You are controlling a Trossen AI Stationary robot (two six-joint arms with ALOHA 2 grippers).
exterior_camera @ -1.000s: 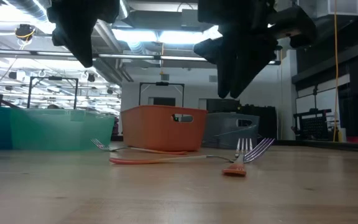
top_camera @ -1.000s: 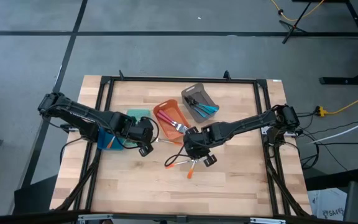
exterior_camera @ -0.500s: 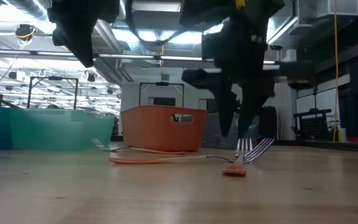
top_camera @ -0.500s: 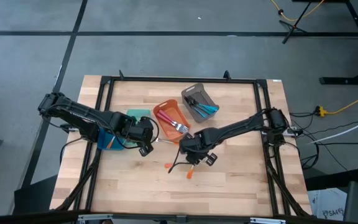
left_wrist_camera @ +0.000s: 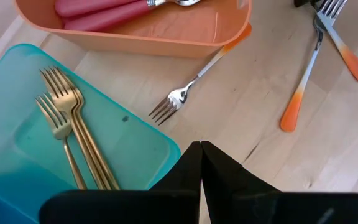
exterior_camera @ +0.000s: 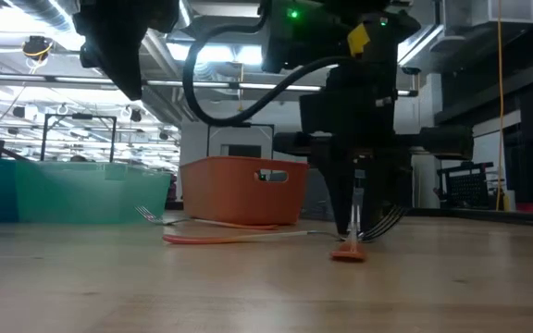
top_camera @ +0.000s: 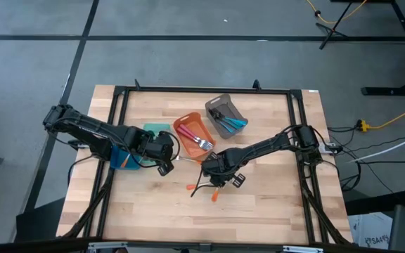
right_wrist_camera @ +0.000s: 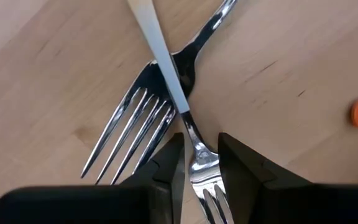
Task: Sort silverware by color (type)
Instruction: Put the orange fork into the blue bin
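Two orange-handled forks (top_camera: 208, 186) lie crossed on the wood near the table's middle. My right gripper (right_wrist_camera: 201, 155) points straight down over the crossing, open. Its fingers stand on either side of the upper fork's neck (right_wrist_camera: 194, 140), tips close to the table (exterior_camera: 357, 227). A third orange-handled fork (left_wrist_camera: 191, 87) lies with its handle end by the orange bin (left_wrist_camera: 185, 43), which holds red-handled silverware (left_wrist_camera: 98, 9). My left gripper (left_wrist_camera: 201, 163) hangs shut above the teal bin's (left_wrist_camera: 135, 143) edge; gold forks (left_wrist_camera: 73, 124) lie inside. My right gripper comes from above with one finger (right_wrist_camera: 166, 171) on each side of the upper fork's neck, just behind its tines. The fork lies flat on the other fork and the table. Whether the fingers touch it I cannot tell.
A grey bin (top_camera: 225, 114) with blue-handled pieces stands behind the orange bin (top_camera: 192, 130). Bare wood lies toward the table's near edge (top_camera: 209, 225). A black frame (top_camera: 202, 90) runs around the table top.
My right gripper has come down onto the crossed forks and rolled about its pointing line. The gap between its fingers looks unchanged. The forks lie as before.
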